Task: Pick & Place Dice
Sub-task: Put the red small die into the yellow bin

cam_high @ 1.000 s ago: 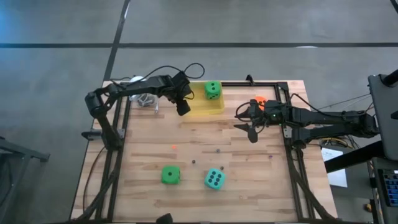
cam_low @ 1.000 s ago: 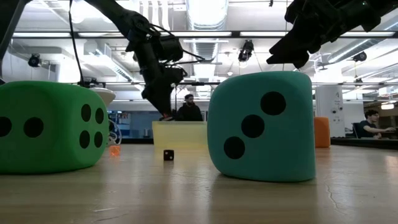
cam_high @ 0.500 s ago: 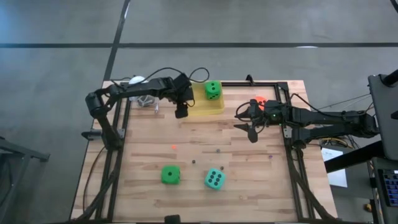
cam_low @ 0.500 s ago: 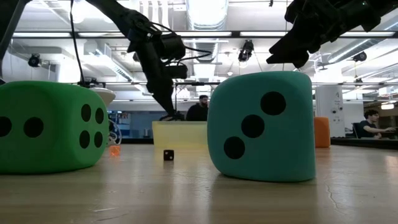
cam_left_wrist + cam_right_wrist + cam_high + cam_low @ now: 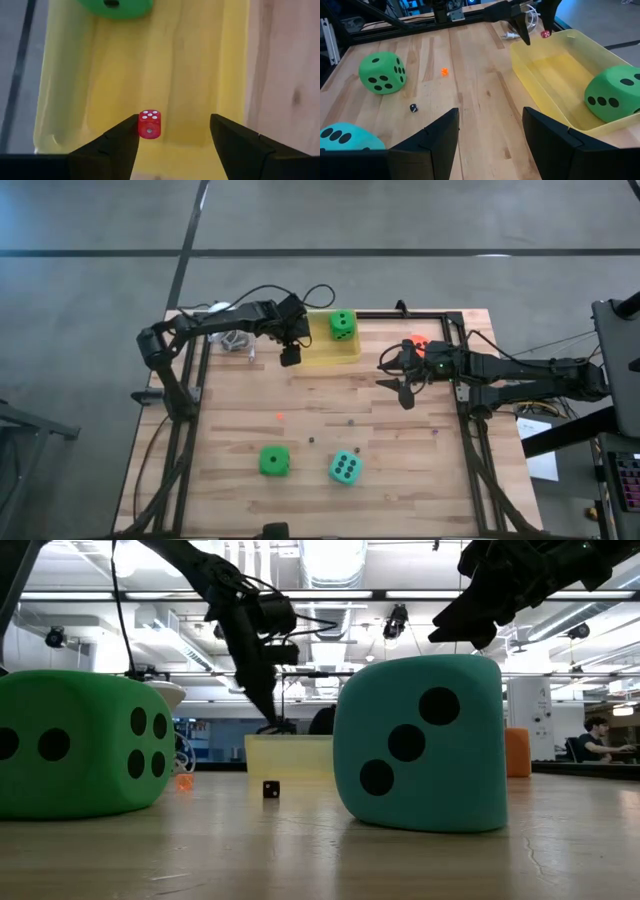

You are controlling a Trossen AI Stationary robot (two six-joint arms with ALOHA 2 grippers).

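on the wooden surface [image 5: 240,430], the task looked less than half done. 1 bright green die [image 5: 342,325] already sat inside the yellow tray [image 5: 345,352] at the far edge. the left claw [image 5: 290,358] hung over the tray's left end with its fingers spread and nothing between them; in the left wrist view a small red die [image 5: 149,124] sat just off 1 fingertip [image 5: 131,131] over the tray floor, and i could not tell whether it rested there or was falling.

still out on the surface were a second green die [image 5: 274,461] and, just to its right, a teal die [image 5: 345,468], both near the front edge. a few tiny dice also lay loose between them and the tray: an orange one [image 5: 444,72] and a black one [image 5: 413,107].

the right claw [image 5: 404,393] waited near the right edge, fingers apart and empty. an orange die [image 5: 418,343] showed behind that arm at the right edge, mostly covered by it.

the low view was largely blocked by the 2 big dice in front, so the tray's contents could not be read there. the wrist view cut off most of the tray's green die.
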